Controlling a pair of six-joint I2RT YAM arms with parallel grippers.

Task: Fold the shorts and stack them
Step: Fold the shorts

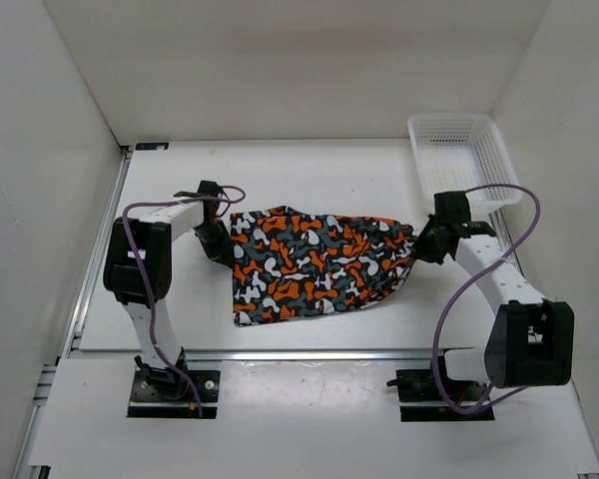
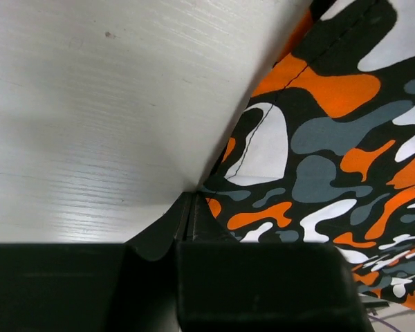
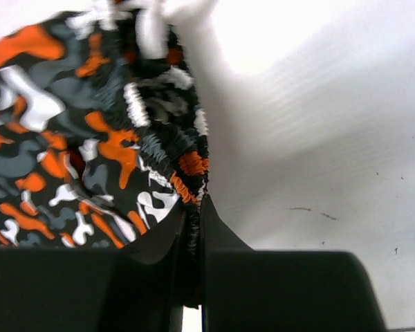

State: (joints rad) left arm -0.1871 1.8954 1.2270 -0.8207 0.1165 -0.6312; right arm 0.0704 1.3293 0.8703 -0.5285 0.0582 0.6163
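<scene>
The camouflage shorts (image 1: 314, 264) lie spread on the white table between the arms, orange, black, grey and white. My left gripper (image 1: 218, 244) is at their left edge, shut on the hem; the left wrist view shows the fabric (image 2: 332, 152) running into the closed tips (image 2: 191, 197). My right gripper (image 1: 422, 247) is at their right end, shut on the gathered elastic waistband (image 3: 187, 173), which sits pinched between its fingers (image 3: 194, 207). The right end looks bunched and slightly lifted.
A white mesh basket (image 1: 462, 150) stands at the back right, just behind the right arm. White walls enclose the table on left, back and right. A metal rail (image 1: 100, 249) runs along the table's left edge.
</scene>
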